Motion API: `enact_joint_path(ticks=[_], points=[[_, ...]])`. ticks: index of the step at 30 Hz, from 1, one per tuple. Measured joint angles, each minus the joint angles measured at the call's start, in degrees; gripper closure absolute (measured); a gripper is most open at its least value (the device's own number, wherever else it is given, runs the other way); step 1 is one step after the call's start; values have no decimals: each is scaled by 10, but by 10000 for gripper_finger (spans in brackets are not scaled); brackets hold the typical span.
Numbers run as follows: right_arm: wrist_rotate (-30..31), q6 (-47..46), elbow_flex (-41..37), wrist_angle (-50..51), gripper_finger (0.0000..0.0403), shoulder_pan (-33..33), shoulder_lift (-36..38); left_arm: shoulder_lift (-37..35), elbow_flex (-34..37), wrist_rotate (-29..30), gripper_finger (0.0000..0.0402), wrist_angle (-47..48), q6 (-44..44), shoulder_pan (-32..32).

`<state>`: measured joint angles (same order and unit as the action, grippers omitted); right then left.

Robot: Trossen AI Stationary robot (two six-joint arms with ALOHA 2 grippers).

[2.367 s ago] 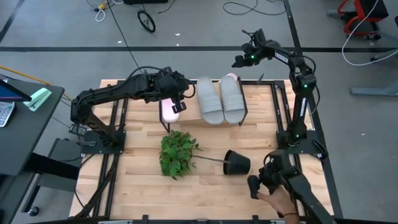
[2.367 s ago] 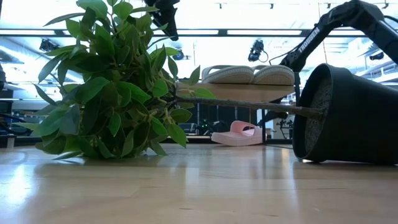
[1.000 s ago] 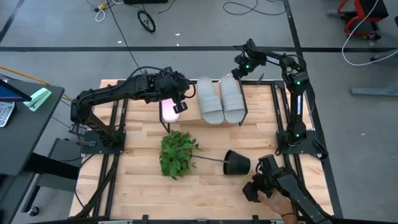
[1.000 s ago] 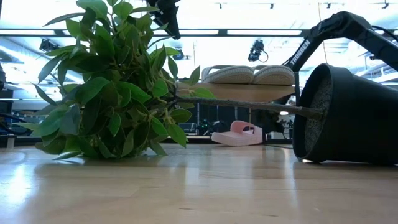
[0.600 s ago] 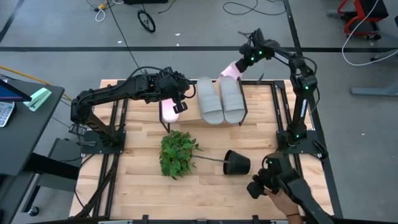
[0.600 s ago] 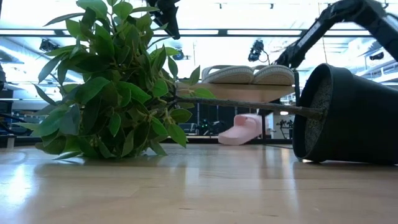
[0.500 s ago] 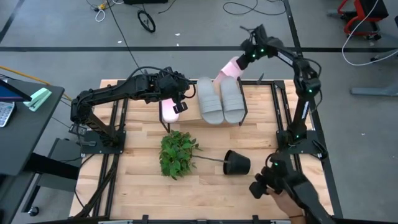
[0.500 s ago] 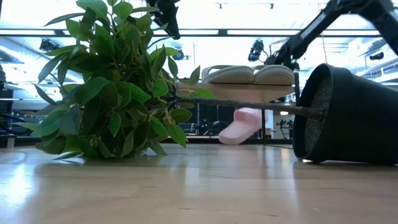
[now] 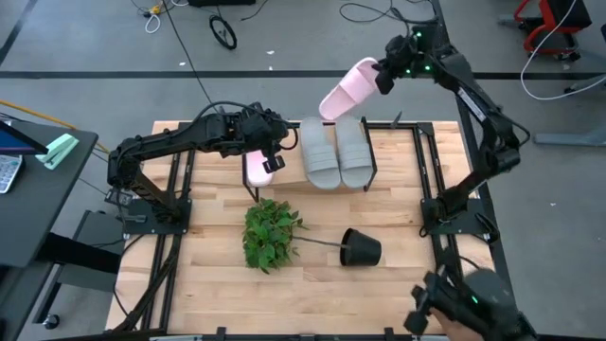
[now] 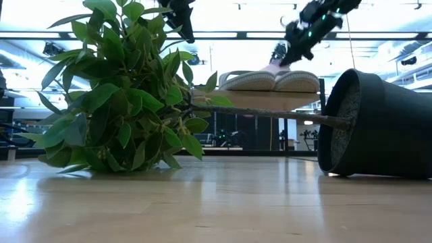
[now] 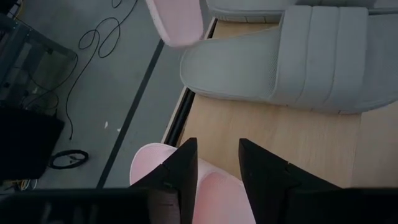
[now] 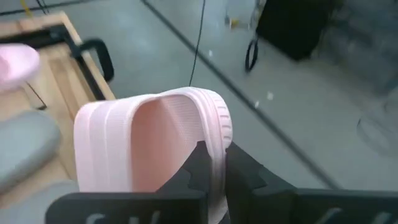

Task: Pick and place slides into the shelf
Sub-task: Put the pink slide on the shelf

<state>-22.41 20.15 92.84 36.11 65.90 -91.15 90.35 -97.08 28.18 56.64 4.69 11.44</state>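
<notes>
Two grey slides (image 9: 336,152) lie side by side on the shelf's wooden top (image 9: 292,180). My right gripper (image 9: 382,78) is shut on a pale pink slide (image 9: 346,90), high above the shelf's far edge; the low view shows the gripper (image 10: 300,34) above the grey slides (image 10: 270,81). My left gripper (image 9: 275,156) hangs over the shelf's left part with the other pink slide (image 9: 256,170) beneath its fingers (image 11: 183,168). In the low view the plant hides that slide. My left gripper holds nothing between its two part-open fingers, slanting down from the table's left; the pink slide shows beyond them. The slide lies on the shelf top (image 11: 267,137). My right gripper pinches the thin rim (image 12: 219,127) of the pink slide near one rounded end between its two nearly closed fingers. The fingers slant down from the right. The slide is lifted clear and sticks out from them toward the left, sloping down over the shelf's far edge.
A leafy plant (image 9: 270,232) lies on the slatted tabletop, its black pot (image 9: 360,248) tipped on its side near the right. A person's hand with a dark device (image 9: 459,308) shows at the near right corner. Black frame rails run along both table sides.
My right gripper has taken hold of the pink slide that lay flat at the shelf's far side. It rose steeply toward the far edge and rolled. One end of the slide tipped up first; now the whole slide hangs clear above the shelf.
</notes>
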Motion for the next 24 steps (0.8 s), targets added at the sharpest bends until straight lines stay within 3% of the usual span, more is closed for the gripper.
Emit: enact_joint_path(ticks=[5,10,14,24], points=[[-10,17,1,-26,378,-21,59,0,0,0,275,35,7,0],[-98,21,54,-15,378,-44,77,0,0,0,266,65,6,0],[-159,21,129,25,378,-77,66,-9,0,0,260,76,1,0],[-156,16,324,101,378,-149,-13,-108,0,1,256,74,-25,-13]])
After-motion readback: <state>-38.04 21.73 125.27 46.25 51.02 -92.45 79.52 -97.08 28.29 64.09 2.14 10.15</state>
